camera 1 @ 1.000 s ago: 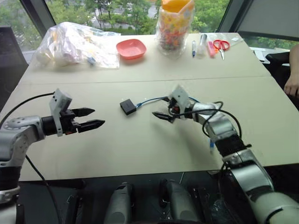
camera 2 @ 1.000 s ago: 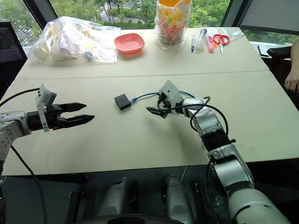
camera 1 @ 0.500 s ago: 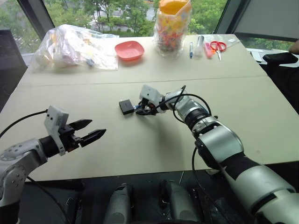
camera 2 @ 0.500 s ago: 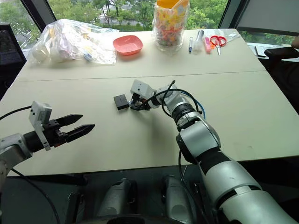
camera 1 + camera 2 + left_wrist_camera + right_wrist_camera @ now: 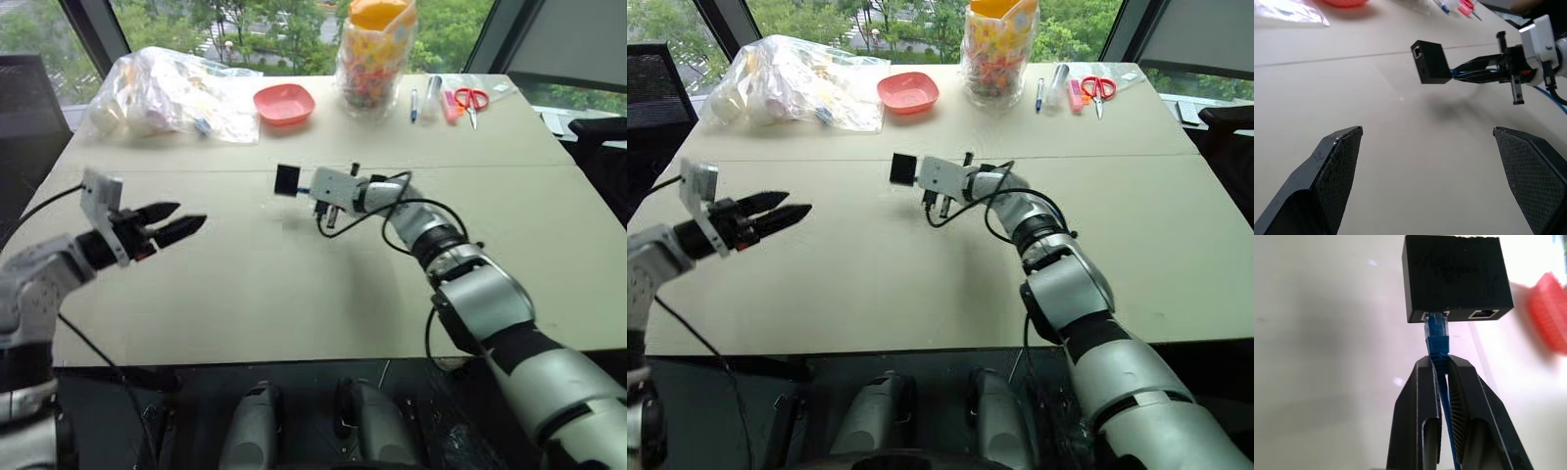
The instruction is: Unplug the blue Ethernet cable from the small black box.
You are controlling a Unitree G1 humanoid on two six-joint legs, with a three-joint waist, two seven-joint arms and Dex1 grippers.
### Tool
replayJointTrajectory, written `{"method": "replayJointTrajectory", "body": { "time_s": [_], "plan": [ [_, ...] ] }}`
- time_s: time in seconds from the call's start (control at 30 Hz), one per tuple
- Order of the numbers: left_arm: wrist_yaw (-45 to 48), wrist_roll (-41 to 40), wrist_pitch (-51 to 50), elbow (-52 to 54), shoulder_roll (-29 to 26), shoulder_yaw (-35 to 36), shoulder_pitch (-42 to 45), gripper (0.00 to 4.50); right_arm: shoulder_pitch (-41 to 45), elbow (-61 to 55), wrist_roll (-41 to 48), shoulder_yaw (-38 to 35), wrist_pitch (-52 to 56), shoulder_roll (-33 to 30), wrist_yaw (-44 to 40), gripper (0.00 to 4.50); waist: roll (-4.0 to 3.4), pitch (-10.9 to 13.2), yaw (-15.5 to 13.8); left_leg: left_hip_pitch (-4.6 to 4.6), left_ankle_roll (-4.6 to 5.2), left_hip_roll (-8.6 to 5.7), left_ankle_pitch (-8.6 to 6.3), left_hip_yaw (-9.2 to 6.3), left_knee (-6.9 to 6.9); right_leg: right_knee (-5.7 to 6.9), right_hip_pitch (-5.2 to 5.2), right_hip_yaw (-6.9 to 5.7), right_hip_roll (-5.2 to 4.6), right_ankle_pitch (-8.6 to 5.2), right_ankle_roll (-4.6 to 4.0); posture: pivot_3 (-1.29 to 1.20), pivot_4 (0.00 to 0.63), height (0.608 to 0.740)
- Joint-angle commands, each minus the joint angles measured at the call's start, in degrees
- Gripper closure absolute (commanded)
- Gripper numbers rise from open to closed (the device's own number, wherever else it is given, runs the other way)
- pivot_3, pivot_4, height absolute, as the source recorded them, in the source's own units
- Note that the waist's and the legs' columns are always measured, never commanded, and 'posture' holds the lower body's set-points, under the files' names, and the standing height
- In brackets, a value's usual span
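Observation:
The small black box (image 5: 287, 179) hangs clear of the table, its shadow on the tabletop below, and one free port shows beside the plug in the right wrist view. The blue Ethernet cable (image 5: 1436, 335) is plugged into the box (image 5: 1457, 276). My right gripper (image 5: 1439, 361) is shut on the cable just behind the plug and carries cable and box. The rest of the blue cable (image 5: 1553, 96) trails back along that arm. My left gripper (image 5: 191, 215) is open and holds nothing, over the table's left side, pointing toward the box (image 5: 1431, 62).
Along the far edge of the table (image 5: 294, 294) lie a clear plastic bag of items (image 5: 167, 93), a red bowl (image 5: 284, 103), a jar of colourful pieces (image 5: 370, 59), pens (image 5: 414, 101) and red-handled scissors (image 5: 472, 98). A seam crosses the tabletop.
My right gripper has shut on the blue cable beside the plug, rolled over and lifted the box off the table. My open left gripper has risen and moved forward.

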State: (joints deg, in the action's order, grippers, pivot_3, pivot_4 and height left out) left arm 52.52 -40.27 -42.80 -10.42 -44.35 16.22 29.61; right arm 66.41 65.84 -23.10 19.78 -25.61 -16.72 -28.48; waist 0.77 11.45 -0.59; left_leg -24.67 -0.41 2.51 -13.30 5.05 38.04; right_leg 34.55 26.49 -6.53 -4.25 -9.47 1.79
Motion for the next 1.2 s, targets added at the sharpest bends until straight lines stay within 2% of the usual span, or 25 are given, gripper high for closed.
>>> {"method": "replayJointTrajectory", "body": {
  "time_s": [0.03,0.13,0.2,0.3,0.4,0.53,0.67,0.87,0.9,0.97,1.03,1.07,1.13,1.2],
  "plan": [
    [8.2,3.5,3.8,-12.5,1.3,-4.9,9.3,0.0,-2.3,-8.0,-2.8,1.0,-5.6,-1.5,6.6,4.42,0.04,0.0,0.7,-0.01,0.09,0.01,-0.06,0.07,-0.02,-0.04,0.0,0.01,0.0,0.06,0.23,0.0,0.15,0.74],
    [14.4,7.8,7.7,-26.1,4.5,-9.1,19.2,0.0,-4.6,-13.7,-5.2,1.2,-6.7,-3.8,10.8,4.42,0.05,0.0,1.6,0.05,0.16,-0.02,-0.1,0.28,-0.07,0.12,0.06,0.09,-0.04,0.08,0.28,0.0,0.15,0.74],
    [18.4,11.2,11.2,-37.1,8.5,-11.6,27.7,0.0,-7.1,-19.6,-5.6,0.6,-7.0,-5.4,11.9,4.42,0.09,0.0,1.6,0.03,0.1,-0.08,-0.07,0.29,-0.07,0.46,0.15,0.1,-0.04,0.01,0.35,0.0,0.15,0.74],
    [21.7,14.6,15.4,-49.2,13.0,-12.5,36.3,0.0,-9.8,-26.4,-5.5,-0.3,-5.7,-6.7,12.7,4.42,0.11,0.0,1.7,0.02,0.17,-0.11,-0.11,0.29,-0.05,0.41,0.18,0.11,-0.04,-0.13,0.57,0.0,0.15,0.74],
    [21.9,16.4,18.1,-56.3,15.7,-11.2,41.0,0.0,-11.6,-31.5,-5.9,-0.5,-3.4,-7.6,12.5,4.42,0.11,0.0,2.0,0.11,0.16,-0.1,-0.1,0.33,-0.02,0.44,0.17,0.19,-0.04,-0.14,0.58,0.0,0.15,0.74],
    [21.6,17.1,19.5,-60.9,18.1,-8.8,44.8,0.0,-14.0,-37.2,-5.6,-0.6,-0.4,-8.2,11.2,4.42,0.12,0.0,2.4,0.2,0.17,-0.07,-0.09,0.33,-0.01,0.55,0.15,0.22,-0.04,-0.15,0.56,0.0,0.15,0.74],
    [22.0,18.1,20.1,-62.7,19.6,-7.2,46.7,1.23,-16.1,-41.2,-5.7,-0.9,2.3,-8.7,10.6,4.5,0.13,0.0,2.5,0.18,0.17,-0.07,-0.09,0.29,0.04,0.57,0.14,0.22,-0.07,-0.15,0.56,0.0,0.15,0.74],
    [24.1,20.1,19.7,-63.2,20.1,-6.5,47.3,3.72,-17.7,-44.7,-6.0,-1.0,5.1,-8.9,10.2,4.5,0.13,0.0,2.7,0.18,0.17,-0.1,-0.09,0.28,0.04,0.57,0.14,0.21,-0.09,-0.15,0.56,0.0,0.15,0.74],
    [24.4,20.4,19.7,-63.2,20.2,-6.5,47.3,4.0,-18.0,-45.1,-6.0,-0.9,5.4,-9.1,10.1,4.5,0.13,0.0,2.7,0.18,0.17,-0.1,-0.09,0.28,0.04,0.57,0.13,0.21,-0.09,-0.15,0.56,0.0,0.15,0.74],
    [24.8,21.2,19.9,-63.1,20.4,-6.6,47.1,4.0,-18.5,-45.9,-5.9,-1.0,6.0,-9.1,9.8,4.5,0.13,0.0,2.7,0.18,0.17,-0.1,-0.09,0.27,0.04,0.57,0.13,0.21,-0.09,-0.15,0.56,0.0,0.15,0.74],
    [24.1,21.7,20.3,-63.1,20.6,-6.3,46.8,4.0,-19.3,-47.3,-3.7,-1.8,7.0,-8.9,8.3,3.67,0.13,0.0,2.7,0.18,0.17,-0.1,-0.09,0.27,0.04,0.57,0.13,0.21,-0.09,-0.15,0.56,0.0,0.15,0.74],
    [23.8,21.8,20.4,-63.1,20.7,-6.0,46.5,4.0,-19.7,-48.0,-3.2,-2.1,7.6,-9.0,7.6,3.4,0.13,0.0,2.7,0.18,0.17,-0.1,-0.09,0.27,0.04,0.57,0.13,0.21,-0.09,-0.15,0.56,0.0,0.15,0.74],
    [23.4,21.8,20.5,-63.1,20.8,-5.5,46.1,4.0,-20.6,-49.5,-3.6,-2.8,9.5,-9.3,7.6,2.5,0.13,0.0,2.7,0.18,0.17,-0.1,-0.09,0.25,0.04,0.57,0.13,0.21,-0.09,-0.15,0.56,0.0,0.15,0.74],
    [22.9,21.4,20.1,-63.1,20.9,-4.3,45.8,4.0,-23.5,-52.7,-0.2,-5.8,15.0,-8.0,6.9,1.5,0.14,0.0,2.6,0.17,0.17,-0.1,-0.09,0.25,0.05,0.58,0.13,0.21,-0.1,-0.15,0.56,0.0,0.15,0.74]
  ]
}}
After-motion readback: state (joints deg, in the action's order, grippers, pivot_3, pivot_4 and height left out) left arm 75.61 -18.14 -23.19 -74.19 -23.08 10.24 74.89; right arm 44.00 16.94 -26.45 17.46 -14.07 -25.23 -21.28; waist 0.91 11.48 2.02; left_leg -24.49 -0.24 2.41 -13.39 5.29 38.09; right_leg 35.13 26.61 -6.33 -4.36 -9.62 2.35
